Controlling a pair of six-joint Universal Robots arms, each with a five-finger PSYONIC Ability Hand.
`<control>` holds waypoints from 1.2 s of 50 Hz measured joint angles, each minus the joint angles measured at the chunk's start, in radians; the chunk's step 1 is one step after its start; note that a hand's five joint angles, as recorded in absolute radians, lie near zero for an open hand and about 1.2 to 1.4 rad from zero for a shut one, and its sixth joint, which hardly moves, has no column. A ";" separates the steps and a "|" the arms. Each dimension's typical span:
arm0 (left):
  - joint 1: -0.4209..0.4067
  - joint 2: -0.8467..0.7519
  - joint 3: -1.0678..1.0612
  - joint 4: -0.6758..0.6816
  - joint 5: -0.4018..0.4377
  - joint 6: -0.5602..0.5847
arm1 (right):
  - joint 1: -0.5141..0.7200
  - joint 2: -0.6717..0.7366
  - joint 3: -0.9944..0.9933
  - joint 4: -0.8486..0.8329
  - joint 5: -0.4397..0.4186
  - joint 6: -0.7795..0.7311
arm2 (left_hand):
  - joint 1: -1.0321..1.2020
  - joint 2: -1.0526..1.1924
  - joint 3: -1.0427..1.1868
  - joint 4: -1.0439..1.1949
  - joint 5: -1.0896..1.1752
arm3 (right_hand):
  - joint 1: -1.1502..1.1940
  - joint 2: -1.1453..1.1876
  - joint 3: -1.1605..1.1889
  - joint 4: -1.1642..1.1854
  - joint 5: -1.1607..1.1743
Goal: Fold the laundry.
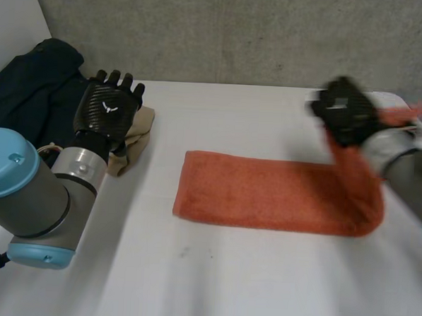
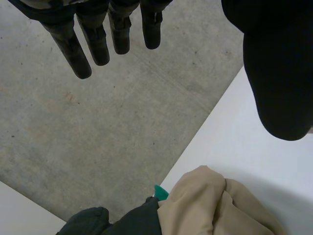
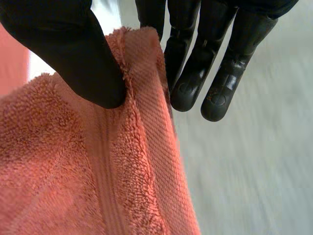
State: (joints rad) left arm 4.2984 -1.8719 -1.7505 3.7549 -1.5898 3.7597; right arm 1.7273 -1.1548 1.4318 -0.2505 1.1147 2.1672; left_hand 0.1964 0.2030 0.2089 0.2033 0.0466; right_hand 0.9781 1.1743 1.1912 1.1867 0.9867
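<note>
Pinching one end of the orange terry towel in our right hand, we hold our left hand, fingers straight, above a crumpled beige cloth

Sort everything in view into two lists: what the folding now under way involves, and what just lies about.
In the job: orange towel, one end pinched by the right hand.
Lying about: beige cloth below the open left hand; dark garment beside it.

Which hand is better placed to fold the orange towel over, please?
The right hand: it pinches the raised end of the orange towel. The left hand hangs open near the beige cloth, away from the towel.
</note>
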 measured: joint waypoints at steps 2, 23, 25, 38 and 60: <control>-0.001 0.006 -0.003 0.000 -0.001 0.000 | 0.185 0.050 -0.021 -0.049 -0.018 -0.012 | 0.000 0.000 0.000 0.000 0.000 | 0.000 0.000 0.000 0.000 0.001; -0.131 -0.018 0.057 0.002 0.001 -0.043 | 0.457 0.168 0.032 -0.118 0.088 0.134 | 0.000 0.000 0.000 0.000 0.000 | -0.781 -0.959 -0.981 -0.956 -0.928; -0.162 -0.029 0.080 0.001 0.000 -0.066 | 0.406 0.104 0.070 -0.108 0.109 0.266 | 0.000 0.000 0.000 0.000 0.000 | -0.781 -0.959 -0.981 -0.956 -0.928; -0.308 -0.175 0.202 -0.009 -0.011 -0.139 | 0.059 -0.013 0.314 0.030 0.131 0.553 | 0.000 0.000 0.000 0.000 0.000 | -0.781 -0.959 -0.981 -0.956 -0.928; -0.231 -0.050 0.097 -0.013 -0.028 -0.137 | 0.248 0.050 0.088 0.030 0.246 0.256 | 0.000 0.000 0.000 0.000 0.000 | -0.035 -0.023 -0.003 0.000 -0.010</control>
State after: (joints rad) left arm 4.0676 -1.9219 -1.6534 3.7421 -1.6182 3.6231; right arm 1.9749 -1.1044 1.5195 -0.2204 1.3607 2.4228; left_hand 0.1964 0.2030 0.2088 0.2033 0.0465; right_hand 0.9433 1.1510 1.1878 1.1866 0.9772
